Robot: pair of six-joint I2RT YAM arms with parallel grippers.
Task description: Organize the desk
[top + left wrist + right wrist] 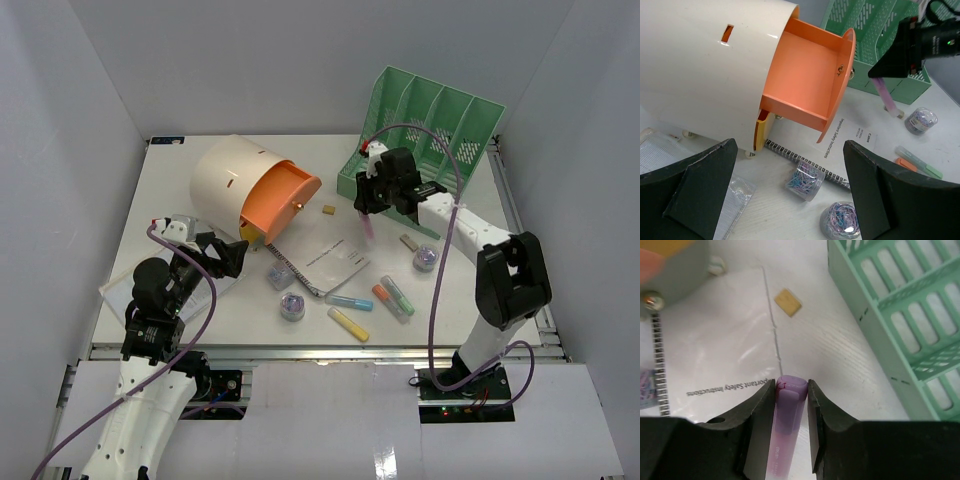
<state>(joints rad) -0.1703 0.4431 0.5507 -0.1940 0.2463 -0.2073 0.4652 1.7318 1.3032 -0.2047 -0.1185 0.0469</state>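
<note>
The white desk holds scattered stationery. My right gripper hangs above the desk in front of the mint-green file rack, shut on a purple highlighter that points down. In the right wrist view both fingers press the highlighter near its cap, between the right gripper's tips. My left gripper stands wide open at the left, high over the desk. Nothing sits between the left gripper's fingers. It faces the cream drawer box, whose orange drawer is pulled out.
A spiral booklet lies mid-desk. Around it are three paperclip jars. Blue, yellow, orange and green highlighters lie in front. A tan eraser sits behind, and a clear plastic pouch lies at the left edge.
</note>
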